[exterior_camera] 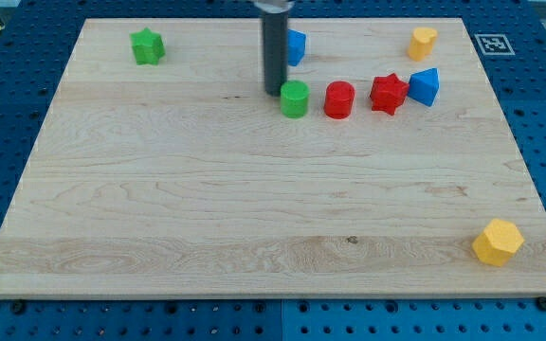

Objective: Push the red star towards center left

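Observation:
The red star (388,93) lies on the wooden board at the view's upper right, touching a blue block (424,86) on its right. A red cylinder (338,99) stands just left of the star, and a green cylinder (295,98) left of that. My tip (274,91) is at the green cylinder's upper left edge, well left of the red star, with both cylinders between them. The rod partly hides a blue block (296,45) behind it.
A green star (147,45) sits at the view's top left. A yellow block (423,43) is at the top right and a yellow hexagonal block (497,242) at the bottom right. The board's edge (273,299) runs along the view's bottom.

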Available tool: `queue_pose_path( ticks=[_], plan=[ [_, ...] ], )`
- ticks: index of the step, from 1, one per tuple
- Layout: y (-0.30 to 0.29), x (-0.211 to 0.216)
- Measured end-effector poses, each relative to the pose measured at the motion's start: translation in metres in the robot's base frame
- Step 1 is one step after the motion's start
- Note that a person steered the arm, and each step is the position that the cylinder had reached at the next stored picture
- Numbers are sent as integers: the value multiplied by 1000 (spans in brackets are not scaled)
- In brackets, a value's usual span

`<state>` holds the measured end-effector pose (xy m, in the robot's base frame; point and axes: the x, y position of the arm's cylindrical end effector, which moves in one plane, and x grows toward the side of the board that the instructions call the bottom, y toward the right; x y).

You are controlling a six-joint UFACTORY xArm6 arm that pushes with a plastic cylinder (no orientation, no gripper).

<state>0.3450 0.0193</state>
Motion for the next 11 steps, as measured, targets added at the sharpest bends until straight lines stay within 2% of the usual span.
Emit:
queue_pose_path(
  ticks=[2,3,4,6,7,8,9,10,11],
  plan=[
    [87,-10],
    [103,-32],
    [121,-10],
    [131,110],
    [131,96],
    [149,65],
    [206,78],
    [232,106],
    [181,110]
  ],
)
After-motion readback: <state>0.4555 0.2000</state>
